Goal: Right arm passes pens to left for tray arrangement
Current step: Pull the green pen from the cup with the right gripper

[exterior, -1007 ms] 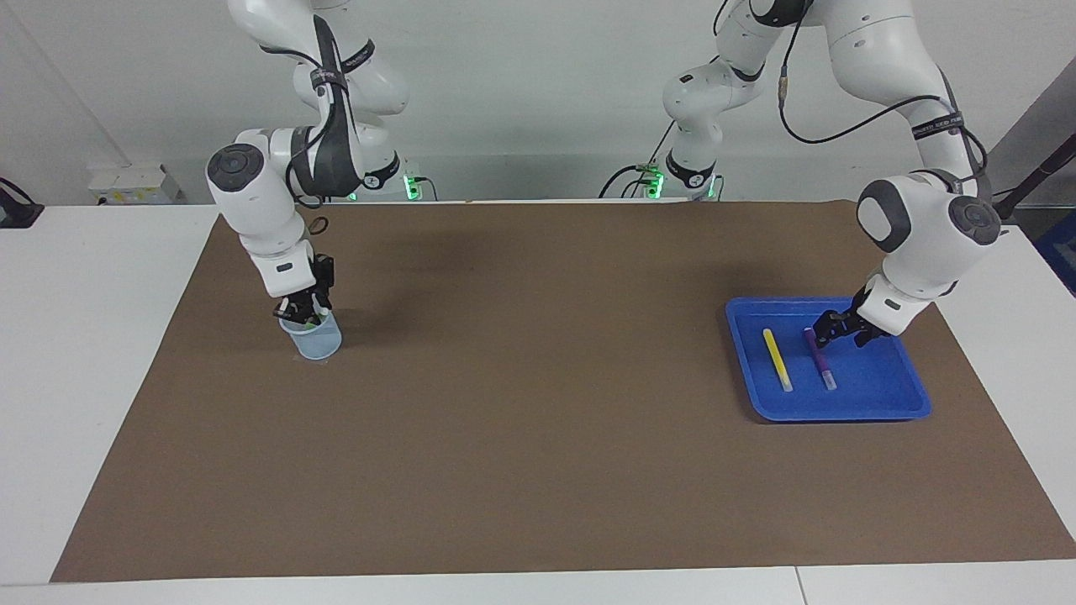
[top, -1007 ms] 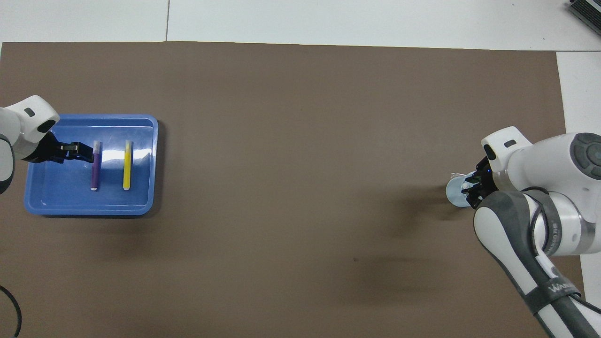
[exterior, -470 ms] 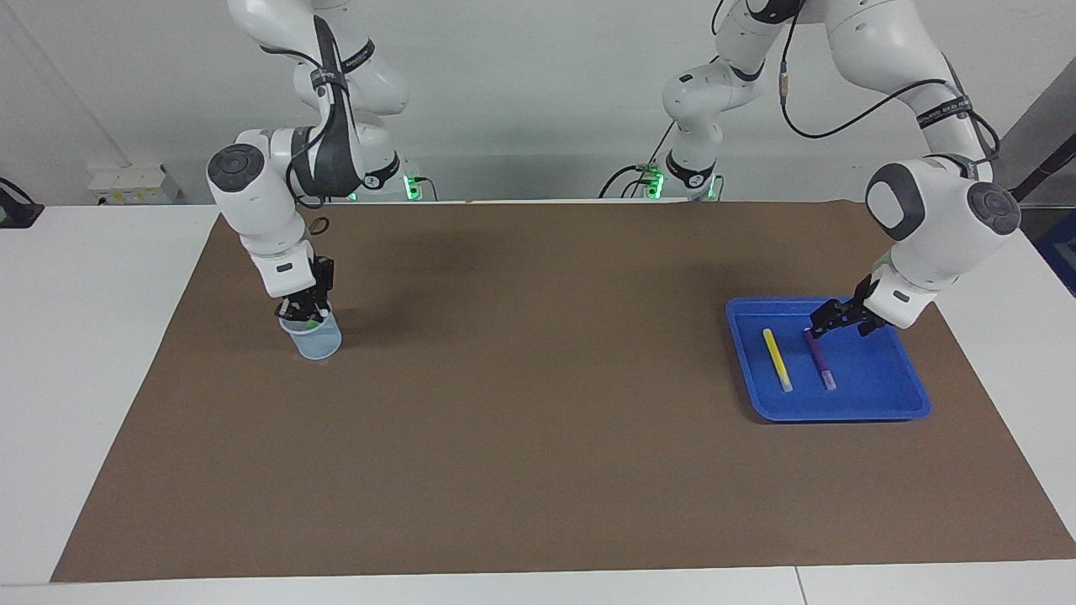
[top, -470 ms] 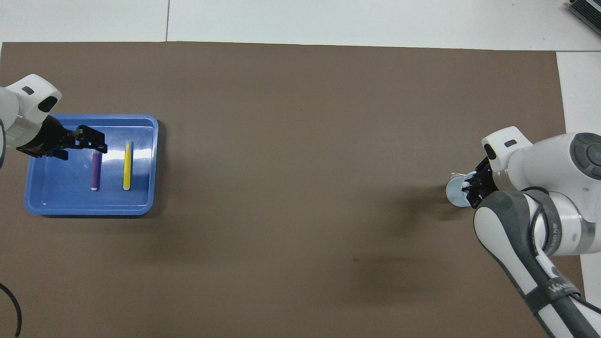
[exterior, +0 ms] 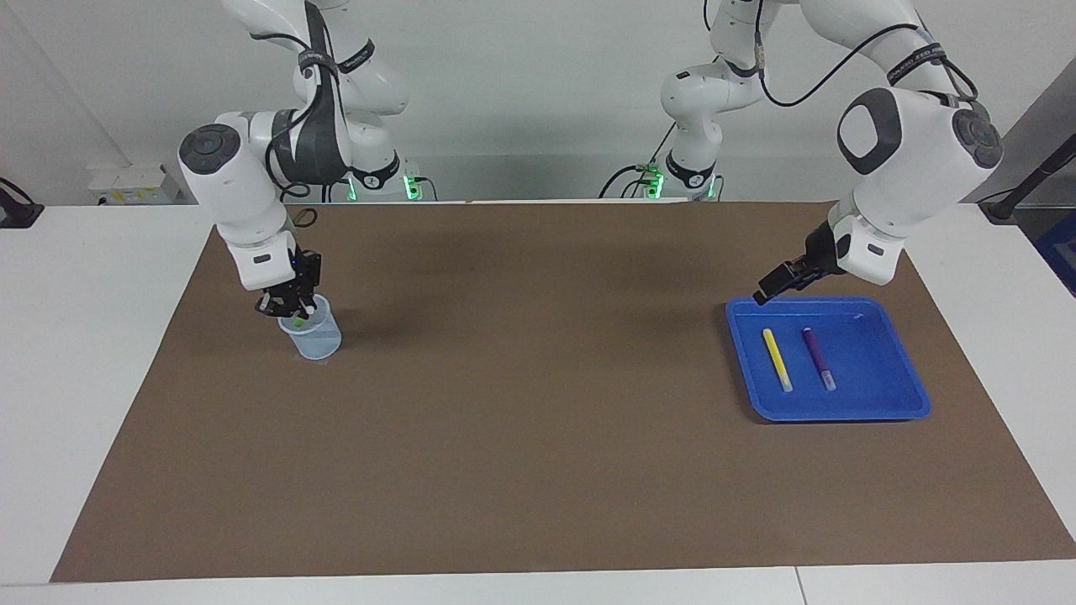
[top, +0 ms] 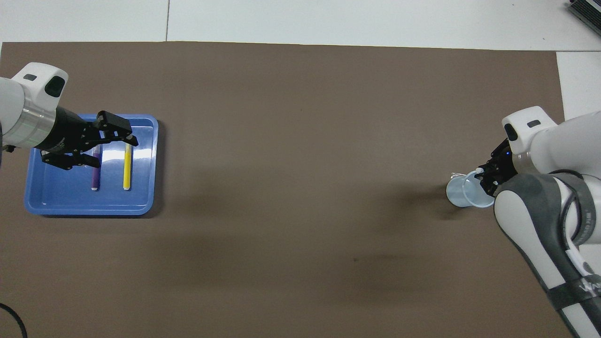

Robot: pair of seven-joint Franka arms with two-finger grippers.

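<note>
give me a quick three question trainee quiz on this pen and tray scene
1. True or false: the yellow pen and purple pen lie in the blue tray.
2. The left gripper is: A) gripping the purple pen B) open, raised over the tray's edge C) in the cup.
3. Fill in: the right gripper, shut, is at the rim of the ____.

Key: 1 true. 2 B. 3 cup.

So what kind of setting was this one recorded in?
Most likely a robotics lab bench: two white jointed robot arms stand at a white table covered by a brown mat, with only a shallow blue plastic tray and a small translucent cup laid out.
</note>
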